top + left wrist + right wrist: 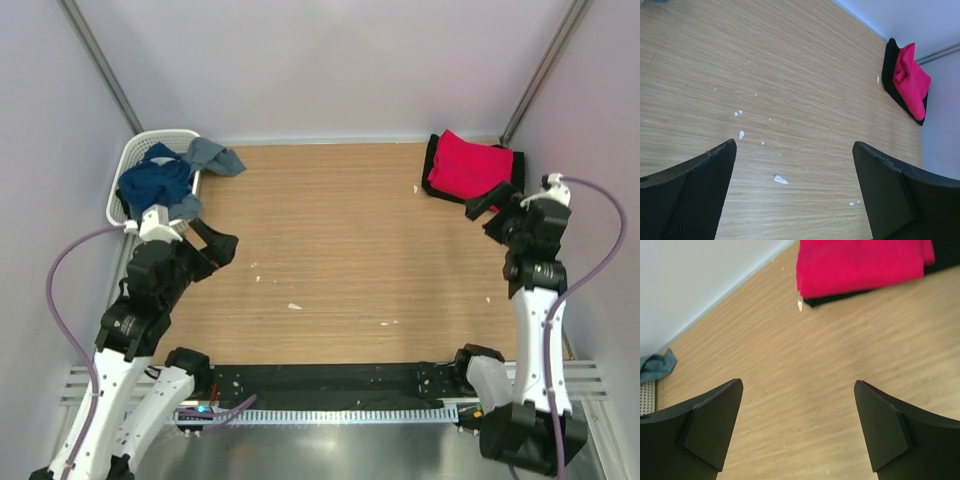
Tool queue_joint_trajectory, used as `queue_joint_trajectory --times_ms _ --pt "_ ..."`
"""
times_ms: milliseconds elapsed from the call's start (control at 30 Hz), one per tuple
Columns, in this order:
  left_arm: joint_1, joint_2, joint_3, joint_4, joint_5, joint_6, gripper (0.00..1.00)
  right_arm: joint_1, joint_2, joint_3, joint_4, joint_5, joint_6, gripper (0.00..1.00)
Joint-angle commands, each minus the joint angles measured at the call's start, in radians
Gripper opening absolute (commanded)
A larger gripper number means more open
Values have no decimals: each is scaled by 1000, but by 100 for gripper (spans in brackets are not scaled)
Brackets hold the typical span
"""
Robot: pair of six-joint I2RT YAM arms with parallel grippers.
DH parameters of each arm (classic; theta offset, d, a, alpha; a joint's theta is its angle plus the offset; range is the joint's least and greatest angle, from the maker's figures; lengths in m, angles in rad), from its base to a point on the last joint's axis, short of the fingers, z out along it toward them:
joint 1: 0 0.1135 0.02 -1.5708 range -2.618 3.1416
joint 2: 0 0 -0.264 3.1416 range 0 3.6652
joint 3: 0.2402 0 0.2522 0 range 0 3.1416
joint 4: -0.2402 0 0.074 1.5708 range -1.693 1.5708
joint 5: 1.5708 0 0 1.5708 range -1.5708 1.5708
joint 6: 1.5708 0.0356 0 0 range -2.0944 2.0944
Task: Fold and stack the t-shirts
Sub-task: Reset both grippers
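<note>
Crimson red cloth t-shirt (468, 168): folded into a thick pad, soft rumpled edges, lying on top of the folded black cloth t-shirt (431, 165). The black one shows only as a dark border along the left, right and near sides. The stack sits in the far right corner of the light wooden table (340, 250), close to the back wall.

Right tool (799, 382): fingers spread wide, nothing between them, hanging just near of the stack and apart from it in the wrist view.

Left tool (794, 145): also wide and empty, at the table's left side, well apart from the stack.

White plastic lattice basket (125, 165) in the far left corner, holding a crumpled dark blue cloth (155, 180); a grey-blue cloth (212, 155) spills over its rim onto the table. Small white specks (290, 305) are scattered mid-table.

The stack's long axis runs roughly along the back wall, right end skewed slightly nearer.
</note>
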Motion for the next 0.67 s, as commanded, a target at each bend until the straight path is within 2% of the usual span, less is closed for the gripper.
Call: queue_joint_trajectory --times_ms 0,100,267,433,633 --pt "5 -69 -61 -56 -39 -85 100 1 -173 -105 -11 -60 109 100" --pt "5 -152 -104 -84 -10 -116 100 1 -302 -193 -37 -72 201 100" --pt "5 -290 -216 -98 8 -177 100 1 -424 -272 -78 -97 198 100" --pt "5 -405 -260 -127 -13 -195 100 1 -444 -272 -177 -74 149 100" --pt "5 -419 -284 -95 -38 -196 100 1 -427 -221 -189 9 123 100"
